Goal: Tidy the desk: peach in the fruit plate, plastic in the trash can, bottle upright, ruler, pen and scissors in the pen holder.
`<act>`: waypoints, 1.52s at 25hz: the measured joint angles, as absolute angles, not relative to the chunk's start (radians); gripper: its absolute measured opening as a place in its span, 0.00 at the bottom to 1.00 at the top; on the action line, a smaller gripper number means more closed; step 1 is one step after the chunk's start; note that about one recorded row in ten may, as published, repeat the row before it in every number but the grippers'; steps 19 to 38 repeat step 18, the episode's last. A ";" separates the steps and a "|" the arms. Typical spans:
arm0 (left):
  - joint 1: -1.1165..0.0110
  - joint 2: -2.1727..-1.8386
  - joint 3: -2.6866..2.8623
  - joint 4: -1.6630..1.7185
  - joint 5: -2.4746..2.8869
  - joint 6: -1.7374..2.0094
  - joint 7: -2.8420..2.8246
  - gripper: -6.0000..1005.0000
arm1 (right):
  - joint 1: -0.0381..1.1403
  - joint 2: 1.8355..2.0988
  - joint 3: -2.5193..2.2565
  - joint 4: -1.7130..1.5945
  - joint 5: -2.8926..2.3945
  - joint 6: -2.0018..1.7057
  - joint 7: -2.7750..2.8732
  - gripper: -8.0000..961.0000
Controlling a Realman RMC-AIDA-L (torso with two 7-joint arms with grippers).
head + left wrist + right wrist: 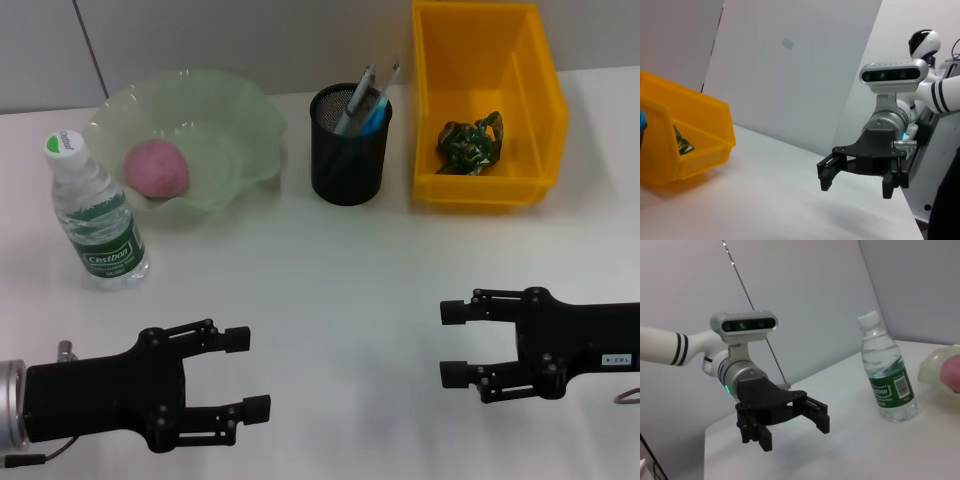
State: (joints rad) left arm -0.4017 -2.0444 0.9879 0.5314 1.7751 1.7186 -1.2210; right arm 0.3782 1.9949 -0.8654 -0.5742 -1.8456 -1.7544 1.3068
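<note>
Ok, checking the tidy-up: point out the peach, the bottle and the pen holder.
peach (156, 167), head view, middle of fruit.
bottle (102, 228), head view, label.
pen holder (347, 158), head view, mesh wall.

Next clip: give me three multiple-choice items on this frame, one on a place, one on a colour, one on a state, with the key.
1. Where is the peach?
A. in the plate
B. in the bin
C. on the bare table

2. What colour is the bin?
A. green
B. yellow
C. black

3. How is the bottle?
A. lying down
B. upright
C. held by a gripper

Key:
1. A, the peach lies in the green plate.
2. B, the bin holding the plastic is yellow.
3. B, the bottle stands cap up, with the left gripper and right gripper open and apart from it.
</note>
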 joint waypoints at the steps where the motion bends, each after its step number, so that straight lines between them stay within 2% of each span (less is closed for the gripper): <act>1: -0.403 -2.045 0.988 0.532 1.776 1.718 -1.221 0.84 | 0.379 1.998 -0.865 -0.574 -1.846 -1.751 1.298 0.85; 9: -0.407 -2.045 0.981 0.533 1.778 1.712 -1.198 0.84 | 0.383 2.008 -0.861 -0.580 -1.846 -1.749 1.277 0.85; 38: -0.403 -2.044 0.979 0.536 1.778 1.711 -1.194 0.84 | 0.392 2.010 -0.860 -0.580 -1.846 -1.732 1.270 0.85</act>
